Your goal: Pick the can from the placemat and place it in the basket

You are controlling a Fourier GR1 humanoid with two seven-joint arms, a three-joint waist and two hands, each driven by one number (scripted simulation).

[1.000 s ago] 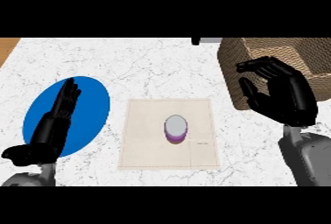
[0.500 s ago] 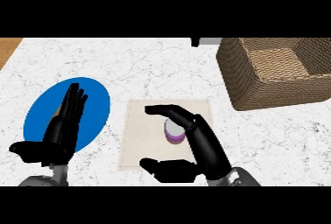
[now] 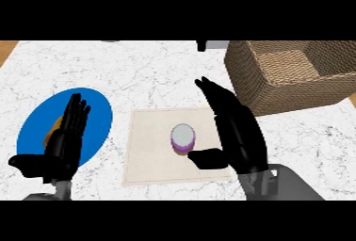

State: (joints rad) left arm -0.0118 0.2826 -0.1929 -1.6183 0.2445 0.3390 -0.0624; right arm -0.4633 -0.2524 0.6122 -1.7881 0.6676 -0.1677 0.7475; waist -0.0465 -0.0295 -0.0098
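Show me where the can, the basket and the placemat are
can (image 3: pixel 183 136), head view, on its grey top.
basket (image 3: pixel 264 94), head view, on its woven front wall.
placemat (image 3: pixel 149 155), head view, on a bare part left of the can.

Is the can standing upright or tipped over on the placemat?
Upright: the can shows its round grey top, standing on the placemat.

Open marble across the upper middle toward the basket at upper right, right hand beside the can.
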